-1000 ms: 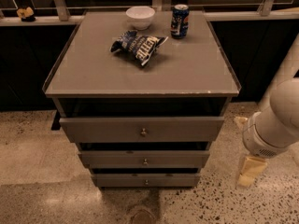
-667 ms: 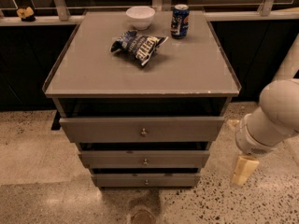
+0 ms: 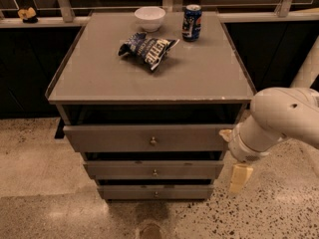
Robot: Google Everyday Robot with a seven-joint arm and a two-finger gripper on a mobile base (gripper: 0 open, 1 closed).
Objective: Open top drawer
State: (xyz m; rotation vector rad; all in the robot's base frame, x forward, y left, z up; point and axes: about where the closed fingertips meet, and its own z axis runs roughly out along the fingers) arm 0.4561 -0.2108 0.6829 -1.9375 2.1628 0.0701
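grey metal cabinet [image 3: 209, 78] fills my one camera view, its flat top carrying a small round white bowl [image 3: 150, 18] at the back, a blue drinks can [image 3: 192, 22] standing upright just to the right of the bowl, and a crumpled dark blue snack bag [image 3: 147, 49] lying nearer the middle, apart from both.

below the top i see the top drawer [image 3: 114, 138], the widest and tallest of three grey fronts, with a small round metal knob [image 3: 153, 141] at its centre. a dark gap shows between the cabinet top and the upper edge of this front. the two narrower grey lower drawers [image 3: 189, 170] sit stacked beneath it, each with a like knob.

my white robot arm [image 3: 279, 113] comes in from the right edge, and the cream two-finger gripper [image 3: 230, 159] is low beside the drawer's right end, well off from the knob. its fingers [image 3: 239, 177] are spread apart and grip nothing: one points down toward the speckled stone floor [image 3: 45, 183], the other sits by the right end of the drawer front; i cannot tell if it touches.
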